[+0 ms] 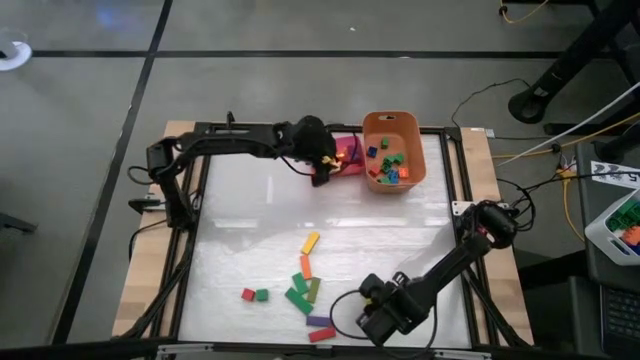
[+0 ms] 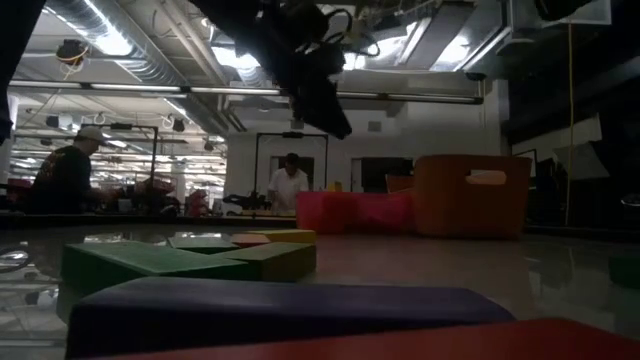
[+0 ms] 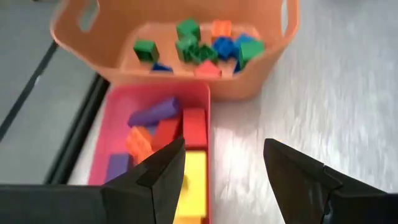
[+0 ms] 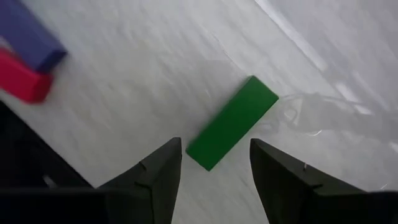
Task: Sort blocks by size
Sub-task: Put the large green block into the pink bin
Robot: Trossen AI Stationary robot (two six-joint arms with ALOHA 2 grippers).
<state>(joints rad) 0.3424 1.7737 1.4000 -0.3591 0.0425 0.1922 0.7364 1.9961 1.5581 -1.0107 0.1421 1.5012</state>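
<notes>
Below the right gripper [image 4: 214, 165], jaws open and empty, a green bar [image 4: 232, 122] lying diagonally.

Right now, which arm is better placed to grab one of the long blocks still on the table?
The right. Its gripper hangs open over a green bar near the loose blocks, while the left gripper is far off at the pink tray.

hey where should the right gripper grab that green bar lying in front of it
Grip the green bar across its two long sides near the middle, coming straight down from above. It lies flat with bare table around it, and the right gripper, fingers open, would need turning to straddle its narrow width.
</notes>
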